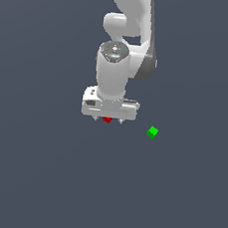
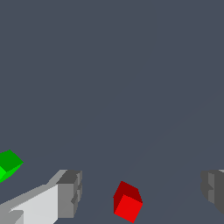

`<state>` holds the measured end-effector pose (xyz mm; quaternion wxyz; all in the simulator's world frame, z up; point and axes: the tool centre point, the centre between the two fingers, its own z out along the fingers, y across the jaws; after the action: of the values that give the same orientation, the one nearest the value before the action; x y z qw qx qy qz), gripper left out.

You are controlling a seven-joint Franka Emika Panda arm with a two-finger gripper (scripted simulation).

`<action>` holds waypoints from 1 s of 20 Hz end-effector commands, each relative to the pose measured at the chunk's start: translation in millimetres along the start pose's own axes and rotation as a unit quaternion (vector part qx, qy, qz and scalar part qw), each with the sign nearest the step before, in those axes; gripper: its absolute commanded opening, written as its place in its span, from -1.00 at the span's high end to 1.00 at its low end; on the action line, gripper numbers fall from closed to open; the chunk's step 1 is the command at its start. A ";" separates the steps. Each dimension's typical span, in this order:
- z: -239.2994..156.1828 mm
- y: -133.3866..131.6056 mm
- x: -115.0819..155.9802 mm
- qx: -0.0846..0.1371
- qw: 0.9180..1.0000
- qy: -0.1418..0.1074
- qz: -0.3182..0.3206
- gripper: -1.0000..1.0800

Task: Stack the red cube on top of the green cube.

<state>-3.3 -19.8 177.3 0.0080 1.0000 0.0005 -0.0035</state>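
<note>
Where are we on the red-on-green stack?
Done: the gripper is lined up over the red cube, jaws open either side of it without touching.
In hand: nothing gripped yet; the red cube sits free on the floor.
Left: close on it, lift, carry toward the exterior view's right to the green cube, which stands apart, and set it on top.

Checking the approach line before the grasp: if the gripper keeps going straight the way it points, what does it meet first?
Probably the red cube, lying between the open fingers of the gripper; depth is unclear.
</note>
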 end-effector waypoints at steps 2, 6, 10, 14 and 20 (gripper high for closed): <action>0.1 0.1 -0.2 0.000 1.000 0.000 0.000 -0.92; 3.2 1.3 -3.9 0.000 1.000 0.000 0.007 -0.92; 10.3 4.2 -12.7 0.001 1.000 0.000 0.023 -0.92; 21.9 8.1 -27.0 0.002 0.999 0.000 0.048 -0.92; 48.5 14.2 -60.4 0.004 0.994 0.001 0.107 -0.92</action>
<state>-54.4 -33.3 136.9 0.0051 0.9959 -0.0902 -0.0020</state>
